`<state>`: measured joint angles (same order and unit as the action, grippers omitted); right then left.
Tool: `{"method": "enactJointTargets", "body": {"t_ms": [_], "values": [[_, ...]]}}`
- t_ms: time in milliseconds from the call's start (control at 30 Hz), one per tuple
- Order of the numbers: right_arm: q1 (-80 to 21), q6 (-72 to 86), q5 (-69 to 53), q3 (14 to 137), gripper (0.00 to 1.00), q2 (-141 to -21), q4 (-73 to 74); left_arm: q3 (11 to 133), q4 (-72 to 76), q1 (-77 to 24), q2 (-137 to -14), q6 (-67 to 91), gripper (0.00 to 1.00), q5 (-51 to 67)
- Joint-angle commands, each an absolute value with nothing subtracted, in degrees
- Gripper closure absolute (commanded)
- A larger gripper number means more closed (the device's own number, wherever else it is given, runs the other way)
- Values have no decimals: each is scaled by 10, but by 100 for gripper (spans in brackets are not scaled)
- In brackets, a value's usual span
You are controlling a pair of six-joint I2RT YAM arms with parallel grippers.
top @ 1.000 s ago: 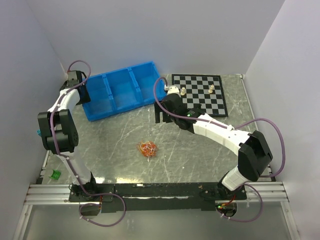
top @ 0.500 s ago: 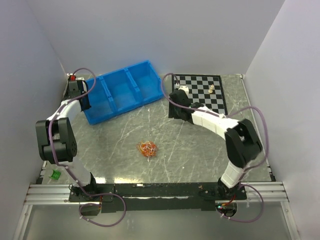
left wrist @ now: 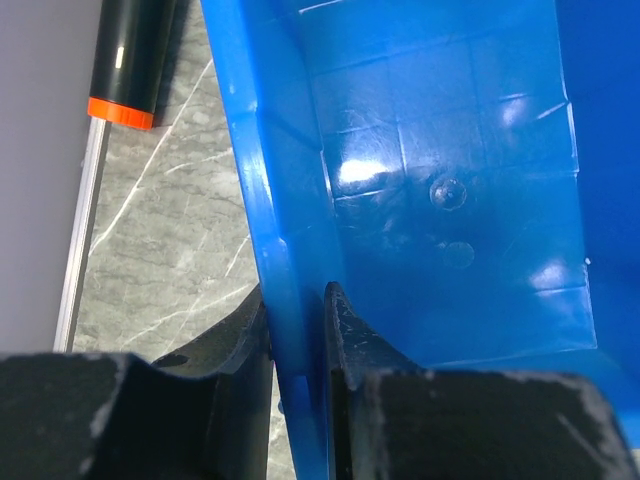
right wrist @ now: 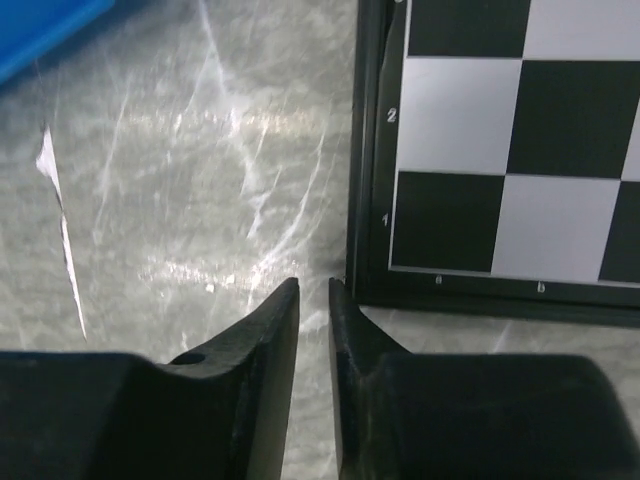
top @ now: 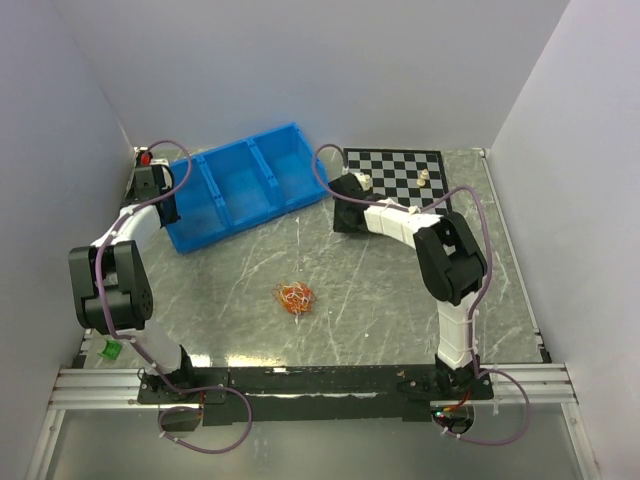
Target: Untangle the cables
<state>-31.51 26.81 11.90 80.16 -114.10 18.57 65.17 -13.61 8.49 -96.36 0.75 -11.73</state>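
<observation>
The cables [top: 295, 297] lie as one small red, orange and white tangle on the grey table, near its middle; neither wrist view shows them. My left gripper [top: 168, 207] [left wrist: 297, 300] is far from them at the back left, shut on the left end wall of the blue bin [top: 235, 185] [left wrist: 440, 150]. My right gripper [top: 343, 224] [right wrist: 313, 285] hovers low at the near-left corner of the chessboard [top: 400, 180] [right wrist: 500, 150]. Its jaws stand a narrow gap apart, with only bare table showing between them.
The blue bin has three compartments. Four pale chess pieces [top: 423, 180] [top: 365, 182] stand on the chessboard. A black marker with an orange band [left wrist: 130, 60] lies by the left wall. A small green object [top: 110, 348] sits at the near-left rail.
My right arm has folded back toward the chessboard's left edge, and its jaws have closed from wide to a narrow gap. The left gripper has turned the blue bin slightly.
</observation>
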Motion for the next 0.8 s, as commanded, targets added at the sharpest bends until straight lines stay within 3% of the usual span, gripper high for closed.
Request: {"method": "enactJointTargets", "body": {"t_ms": [0,200,367,767], "values": [[-293,288,108,830,77,-1160,180,657,-221,89,-962,-84,99,-107],[-280,287,126,840,88,-1184,185,635,-196,89,-936,-89,99,-100],[-263,289,142,846,91,-1194,188,615,-187,89,-909,-120,99,-82],[-227,304,93,804,92,-1151,158,548,-197,62,-828,-230,99,-36]]}}
